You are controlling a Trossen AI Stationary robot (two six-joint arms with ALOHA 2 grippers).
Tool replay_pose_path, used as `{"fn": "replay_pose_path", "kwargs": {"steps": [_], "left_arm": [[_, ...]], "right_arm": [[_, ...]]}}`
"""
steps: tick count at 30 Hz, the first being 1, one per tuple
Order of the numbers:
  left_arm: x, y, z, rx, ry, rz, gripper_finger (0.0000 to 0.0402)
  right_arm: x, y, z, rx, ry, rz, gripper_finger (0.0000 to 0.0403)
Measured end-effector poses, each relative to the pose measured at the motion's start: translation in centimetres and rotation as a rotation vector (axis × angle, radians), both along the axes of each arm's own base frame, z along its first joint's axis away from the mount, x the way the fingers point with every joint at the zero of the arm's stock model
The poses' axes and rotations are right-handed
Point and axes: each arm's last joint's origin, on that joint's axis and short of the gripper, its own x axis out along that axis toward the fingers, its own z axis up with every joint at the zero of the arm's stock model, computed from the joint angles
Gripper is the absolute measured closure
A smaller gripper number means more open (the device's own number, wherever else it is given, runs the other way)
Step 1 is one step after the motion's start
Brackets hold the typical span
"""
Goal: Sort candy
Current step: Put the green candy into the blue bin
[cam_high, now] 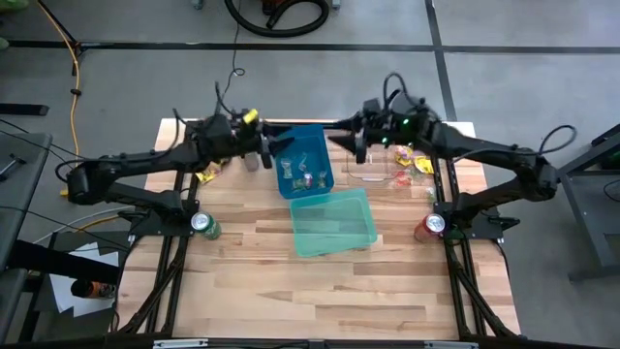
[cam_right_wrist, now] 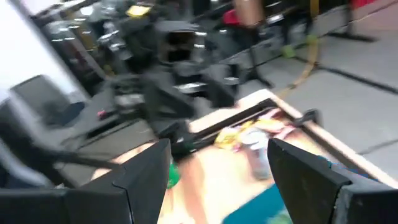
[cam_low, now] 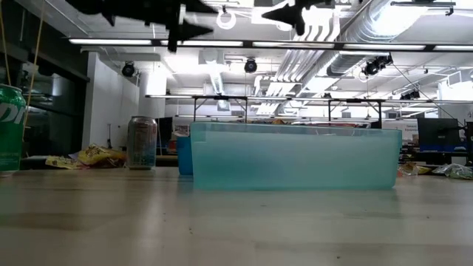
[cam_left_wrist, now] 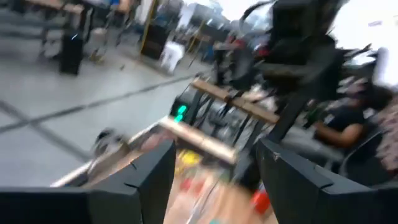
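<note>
Several candy pieces (cam_high: pixel 304 178) lie inside the blue bin (cam_high: pixel 312 145) at the table's far middle. More candy (cam_high: pixel 413 161) lies loose at the far right, and yellow packets (cam_high: pixel 207 174) lie at the far left. My left gripper (cam_high: pixel 278 146) hangs open above the blue bin's left rim, pointing level, with nothing between its fingers (cam_left_wrist: pixel 146 180). My right gripper (cam_high: pixel 339 139) hangs open just past the bin's far right corner, also holding nothing. In the low view both grippers, the left (cam_low: pixel 198 21) and the right (cam_low: pixel 275 13), show high above the table.
A teal bin (cam_high: pixel 360 199) sits in front of the blue one, with a clear tray (cam_high: pixel 371 175) to its far right. A silver can (cam_high: pixel 254 160) stands by the left gripper. A green can (cam_high: pixel 203 225) and a red can (cam_high: pixel 430 226) stand at the arm bases.
</note>
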Motion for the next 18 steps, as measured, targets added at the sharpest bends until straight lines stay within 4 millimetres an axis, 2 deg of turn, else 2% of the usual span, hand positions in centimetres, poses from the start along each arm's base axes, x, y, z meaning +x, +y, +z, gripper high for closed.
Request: {"fn": "replay_pose_path", "kwargs": {"steps": [4,6,9,12,15,18], "left_arm": [[-0.4,-0.3,3.2,0.062,-0.084,-0.06,0.0186],[-0.4,-0.4,4.0,0.094,-0.102,-0.064,0.0186],[-0.4,-0.4,4.1,0.097,-0.093,-0.066,0.0186],[-0.4,-0.4,3.9,0.063,-0.081,-0.065,0.0186],[-0.3,-0.4,3.6,0.034,-0.055,-0.066,0.0186],[-0.3,-0.4,3.4,0.025,-0.038,-0.066,0.0186]], "right_arm": [[-0.8,0.0,2.0,-0.085,0.106,-0.088,0.0139],[-1.1,0.0,2.6,-0.111,0.141,-0.13,0.0139],[-1.6,-0.1,2.5,-0.09,0.227,-0.221,0.0139],[-2.6,-0.7,1.9,-0.007,0.33,-0.439,0.0139],[-4.3,-2.3,0.8,0.088,0.426,-0.712,0.0139],[-6.4,-4.6,-0.4,0.179,0.502,-0.903,0.0139]]}}
